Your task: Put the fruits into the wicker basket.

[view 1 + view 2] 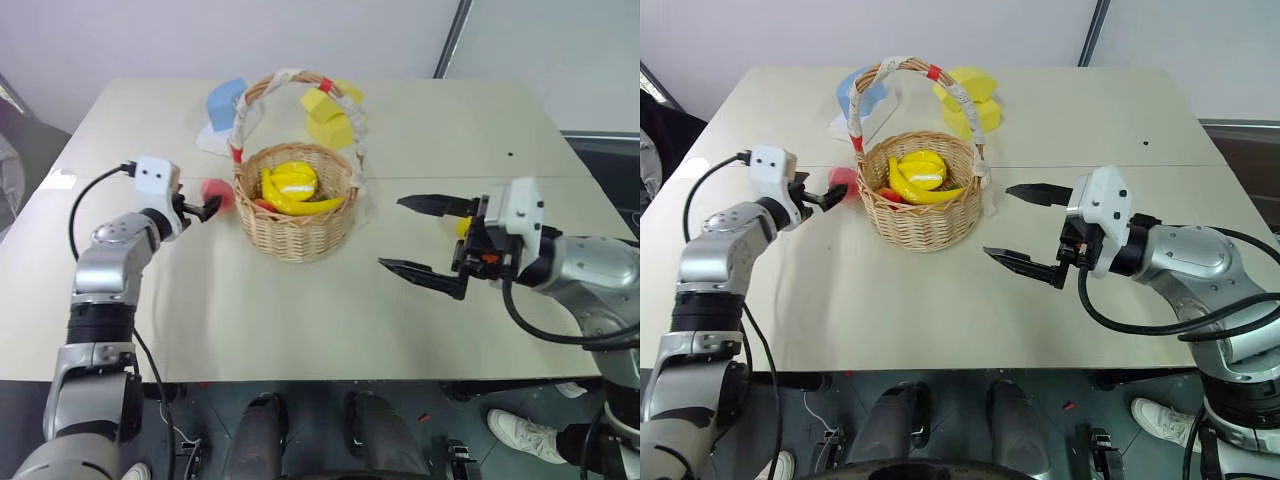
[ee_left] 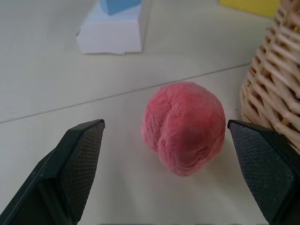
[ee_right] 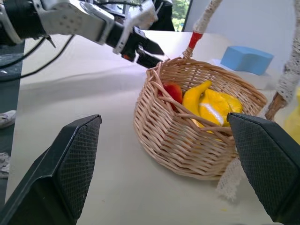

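Reaching toward the peach (image 2: 183, 126) with the left claw (image 1: 198, 209), which is standing wide open and holding nothing; the pink-red fruit is sitting on the tabletop (image 1: 300, 320) between the two fingers, just beside the outer wall of the wicker basket (image 1: 296, 228). To do this well, I judge the fingers need to straddle the peach evenly before closing, since the fruit looks soft and rounded and could squirt sideways under an off-centre squeeze. The finger nearest the basket is running close to the weave, so snagging the wicker is the main risk. After gripping, the lift has to clear the rim and avoid the tall cloth-wrapped handle (image 1: 283, 80) arching overhead.

The right claw (image 1: 1025, 225) is hovering wide open and empty on the basket's other side, apart from it. Inside the basket, a banana and a lemon-like fruit (image 1: 291, 180) are already lying, with something red beside them. Behind the basket, a blue block (image 1: 226, 100) on a white base and yellow foam shapes (image 1: 330, 115) are standing clear of the path.
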